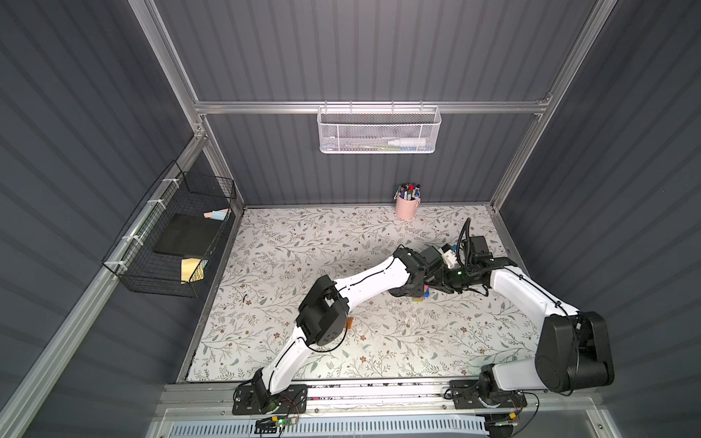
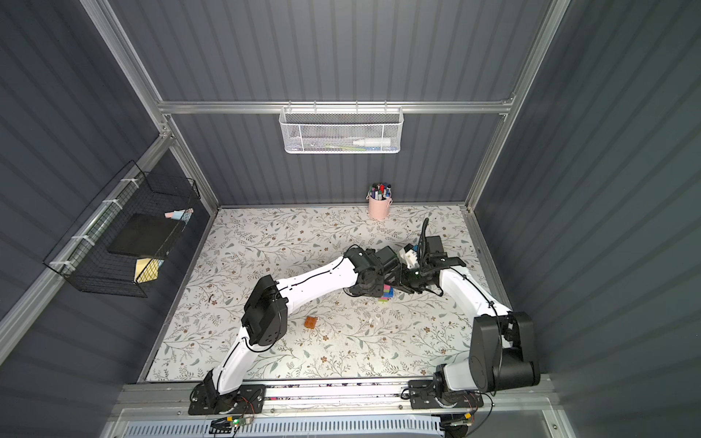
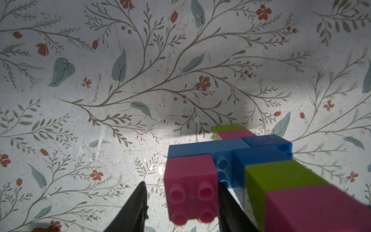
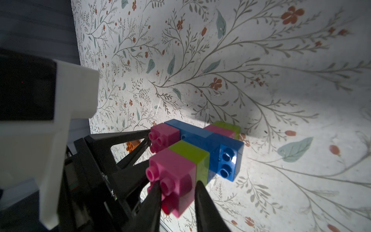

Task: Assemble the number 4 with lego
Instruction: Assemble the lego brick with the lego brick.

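Plastic studded number 4 [image 4: 200, 134], blocky, glossy; right gripper [image 4: 177, 187] clamps pink end.

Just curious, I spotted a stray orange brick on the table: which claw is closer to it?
Left. The left claw straddles a pink brick of the number 4, on the side toward the orange brick; the right claw grips it from the farther side.

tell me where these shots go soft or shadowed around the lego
Left wrist: the mat is sharp, the near pink end of the number 4 is soft, and a shadow band crosses the mat behind it. Right wrist: the white mount is badly blurred, with a glare spot on the blue brick. In both top views the number 4 is small and dim.
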`<state>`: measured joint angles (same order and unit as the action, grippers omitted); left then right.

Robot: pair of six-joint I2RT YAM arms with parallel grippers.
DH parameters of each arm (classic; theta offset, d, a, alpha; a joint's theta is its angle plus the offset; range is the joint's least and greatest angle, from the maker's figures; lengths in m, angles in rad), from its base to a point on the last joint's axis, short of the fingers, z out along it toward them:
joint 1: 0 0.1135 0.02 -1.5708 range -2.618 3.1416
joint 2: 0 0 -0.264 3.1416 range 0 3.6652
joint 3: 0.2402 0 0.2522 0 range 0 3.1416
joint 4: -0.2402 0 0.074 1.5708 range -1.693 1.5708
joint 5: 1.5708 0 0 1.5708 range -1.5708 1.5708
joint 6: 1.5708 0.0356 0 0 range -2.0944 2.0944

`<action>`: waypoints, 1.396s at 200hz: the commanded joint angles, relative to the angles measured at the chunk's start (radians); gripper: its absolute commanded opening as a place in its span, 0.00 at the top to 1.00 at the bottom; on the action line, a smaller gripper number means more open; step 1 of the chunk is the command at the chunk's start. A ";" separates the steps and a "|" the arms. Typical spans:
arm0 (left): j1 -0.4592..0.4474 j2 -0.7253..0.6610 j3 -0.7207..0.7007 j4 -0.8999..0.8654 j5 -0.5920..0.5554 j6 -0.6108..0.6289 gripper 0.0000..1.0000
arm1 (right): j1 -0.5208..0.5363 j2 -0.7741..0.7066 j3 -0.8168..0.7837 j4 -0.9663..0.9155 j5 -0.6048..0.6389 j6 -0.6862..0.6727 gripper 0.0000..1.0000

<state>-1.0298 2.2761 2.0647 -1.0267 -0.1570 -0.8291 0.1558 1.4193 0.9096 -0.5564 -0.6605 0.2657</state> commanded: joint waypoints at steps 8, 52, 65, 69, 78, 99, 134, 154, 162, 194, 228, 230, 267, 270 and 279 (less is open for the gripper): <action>-0.013 -0.076 -0.054 0.050 -0.004 0.013 0.47 | 0.008 0.034 -0.043 -0.090 0.078 -0.017 0.70; -0.013 -0.139 -0.106 0.089 -0.012 0.013 0.47 | 0.009 0.037 -0.040 -0.088 0.070 -0.017 0.70; -0.013 -0.153 -0.120 0.110 -0.005 0.013 0.47 | 0.008 0.037 -0.041 -0.085 0.070 -0.017 0.70; -0.013 -0.156 -0.123 0.114 -0.006 0.013 0.47 | 0.008 0.038 -0.041 -0.086 0.070 -0.017 0.70; -0.013 -0.162 -0.128 0.122 -0.006 0.013 0.47 | 0.008 0.038 -0.041 -0.086 0.069 -0.017 0.70; -0.012 -0.161 -0.120 0.102 -0.017 0.015 0.50 | 0.008 0.037 -0.041 -0.087 0.068 -0.017 0.70; -0.012 -0.164 -0.118 0.078 -0.045 0.019 0.61 | 0.008 0.039 -0.041 -0.087 0.069 -0.019 0.70; -0.012 -0.154 -0.100 0.053 -0.069 0.025 0.66 | 0.008 0.041 -0.041 -0.086 0.068 -0.019 0.70; -0.011 -0.147 -0.093 0.048 -0.074 0.029 0.67 | 0.008 0.041 -0.041 -0.084 0.067 -0.019 0.70; -0.007 -0.116 -0.077 0.044 -0.066 0.038 0.72 | 0.008 0.040 -0.041 -0.087 0.068 -0.018 0.70; -0.007 -0.104 -0.078 0.063 -0.051 0.038 0.73 | 0.008 0.044 -0.041 -0.087 0.069 -0.020 0.70; -0.007 -0.103 -0.078 0.063 -0.051 0.038 0.73 | 0.009 0.045 -0.041 -0.087 0.069 -0.020 0.70; -0.006 -0.071 -0.042 0.034 -0.042 0.046 0.73 | 0.008 0.050 -0.041 -0.085 0.070 -0.020 0.70; -0.006 -0.070 -0.040 0.034 -0.040 0.047 0.73 | 0.008 0.050 -0.041 -0.087 0.070 -0.020 0.70; -0.006 -0.065 -0.040 0.034 -0.037 0.047 0.73 | 0.008 0.050 -0.041 -0.088 0.071 -0.022 0.71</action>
<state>-1.0344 2.1818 1.9942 -0.9524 -0.2001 -0.8021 0.1558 1.4269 0.9096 -0.5472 -0.6731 0.2653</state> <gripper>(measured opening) 0.271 0.297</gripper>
